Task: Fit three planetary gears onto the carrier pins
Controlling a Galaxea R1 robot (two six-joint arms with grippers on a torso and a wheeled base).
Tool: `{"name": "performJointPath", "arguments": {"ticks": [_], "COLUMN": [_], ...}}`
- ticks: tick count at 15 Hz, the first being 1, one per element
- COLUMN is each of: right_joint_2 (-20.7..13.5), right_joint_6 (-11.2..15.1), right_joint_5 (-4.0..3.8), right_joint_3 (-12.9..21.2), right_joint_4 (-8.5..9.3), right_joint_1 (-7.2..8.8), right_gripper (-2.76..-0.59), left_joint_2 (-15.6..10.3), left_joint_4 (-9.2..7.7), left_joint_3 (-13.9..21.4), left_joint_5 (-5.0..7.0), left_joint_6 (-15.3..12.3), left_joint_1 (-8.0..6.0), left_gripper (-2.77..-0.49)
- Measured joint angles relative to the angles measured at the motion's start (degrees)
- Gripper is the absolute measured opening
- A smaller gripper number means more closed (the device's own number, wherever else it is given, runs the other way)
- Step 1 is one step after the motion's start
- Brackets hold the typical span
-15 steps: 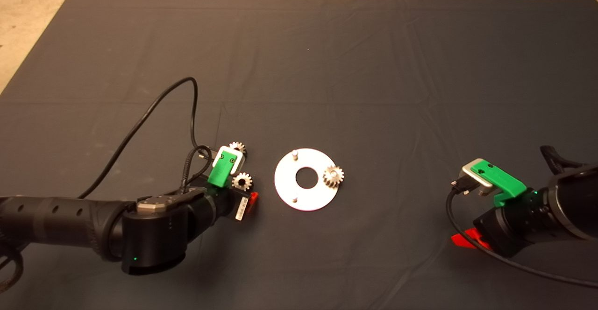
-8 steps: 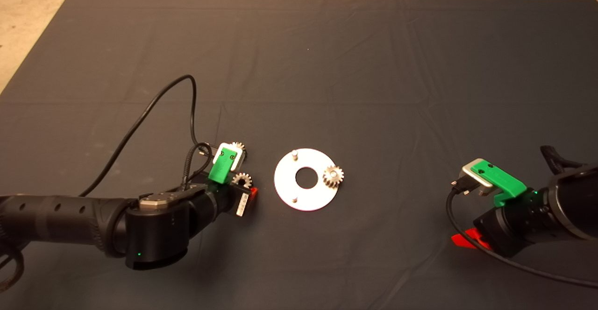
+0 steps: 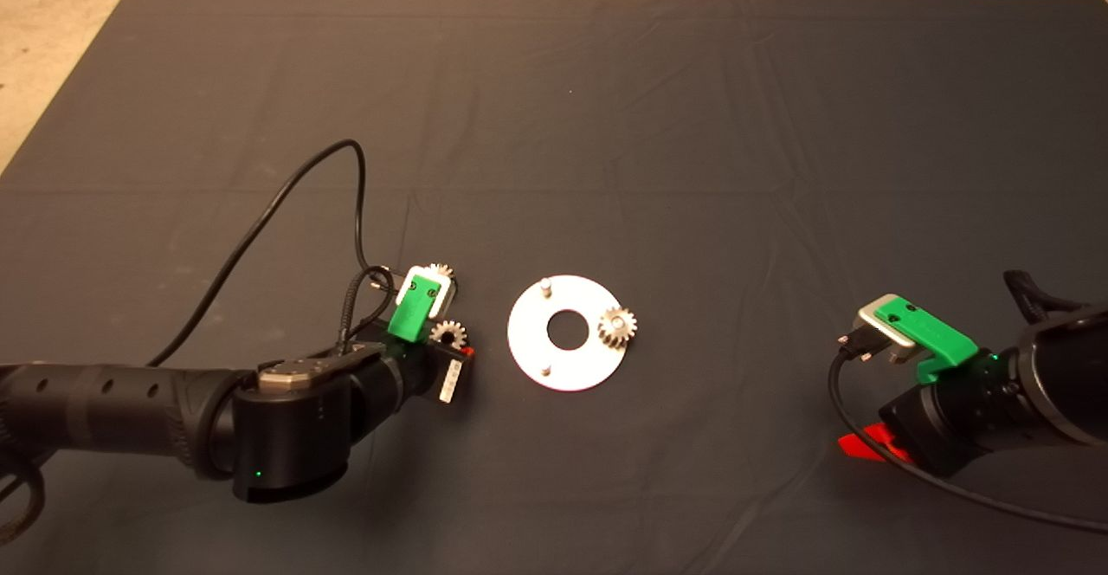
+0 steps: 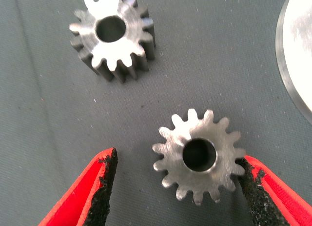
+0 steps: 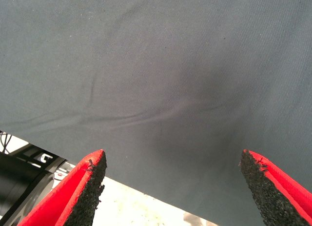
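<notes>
One gear (image 4: 198, 155) between left gripper (image 4: 176, 192) fingers

A dark grey mat (image 3: 606, 107), faintly creased, covers the counter. Pale beige floor (image 3: 52, 47) borders its far and left edges.

Dim warm light, steel glare, perhaps slightly soft

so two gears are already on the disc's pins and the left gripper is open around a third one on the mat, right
Not quite: only one gear sits on the disc, as the head view shows; two pins are bare. The left gripper is indeed open around a gear on the mat, with another loose gear beside it.
</notes>
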Motion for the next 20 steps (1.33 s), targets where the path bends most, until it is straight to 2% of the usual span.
{"name": "performJointPath", "arguments": {"ticks": [3, 6, 8, 16, 20], "right_joint_2": [0.0, 0.0, 0.0, 0.0, 0.0], "right_joint_6": [0.0, 0.0, 0.0, 0.0, 0.0], "right_joint_5": [0.02, 0.02, 0.02, 0.02, 0.02], "right_joint_3": [0.0, 0.0, 0.0, 0.0, 0.0], "right_joint_4": [0.02, 0.02, 0.02, 0.02, 0.02], "right_joint_1": [0.0, 0.0, 0.0, 0.0, 0.0], "right_gripper": [-1.33, -1.33, -1.33, -1.33, -1.33], "left_joint_2": [0.0, 0.0, 0.0, 0.0, 0.0], "left_joint_4": [0.17, 0.94, 0.98, 1.0, 1.06], "left_joint_3": [0.0, 0.0, 0.0, 0.0, 0.0], "left_joint_5": [-0.02, -0.24, -0.61, -0.78, -0.78], "left_joint_6": [0.0, 0.0, 0.0, 0.0, 0.0], "left_joint_1": [0.12, 0.13, 0.11, 0.14, 0.27], "left_gripper": [-1.57, -1.72, -1.85, -2.24, -2.27]}}
